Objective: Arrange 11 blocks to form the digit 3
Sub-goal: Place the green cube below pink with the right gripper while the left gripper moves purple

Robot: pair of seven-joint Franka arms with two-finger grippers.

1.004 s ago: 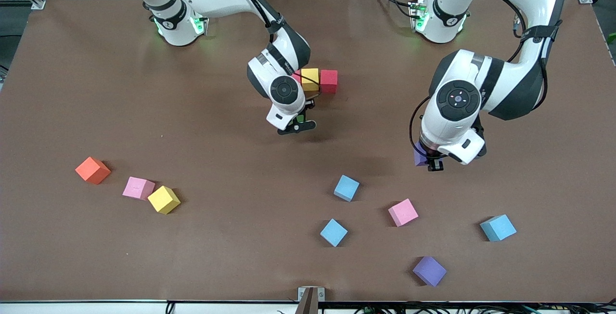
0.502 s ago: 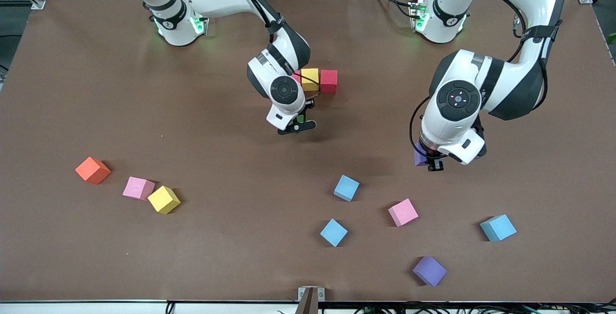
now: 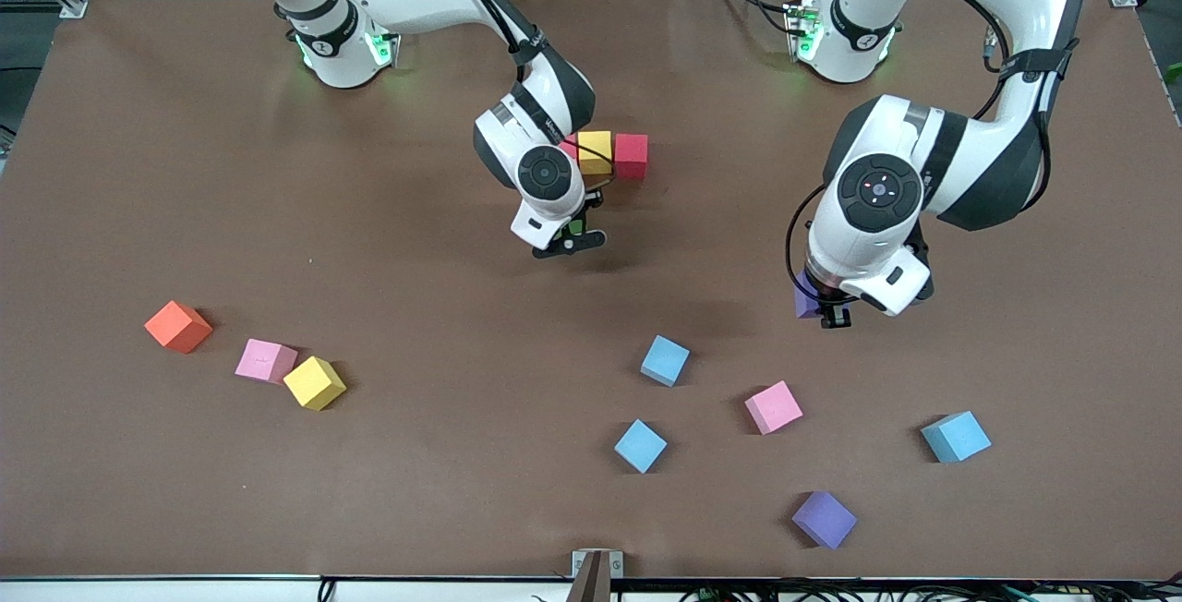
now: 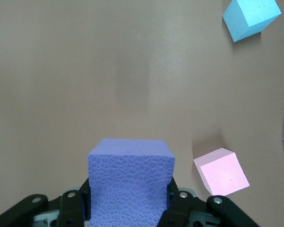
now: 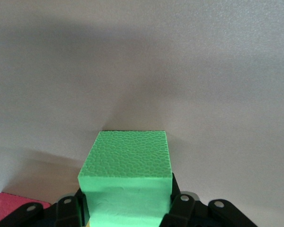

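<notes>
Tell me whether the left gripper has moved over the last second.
No. The left gripper, shut on the purple block, sits at the same spot relative to the pink block below it in the front view.

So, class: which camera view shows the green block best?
The right wrist view: the green block sits at its lower middle, gripped in the right claw. From the front, only a green sliver peeks out beneath that arm's wrist. The left wrist view shows none of it, only purple, blue and pink blocks.
</notes>
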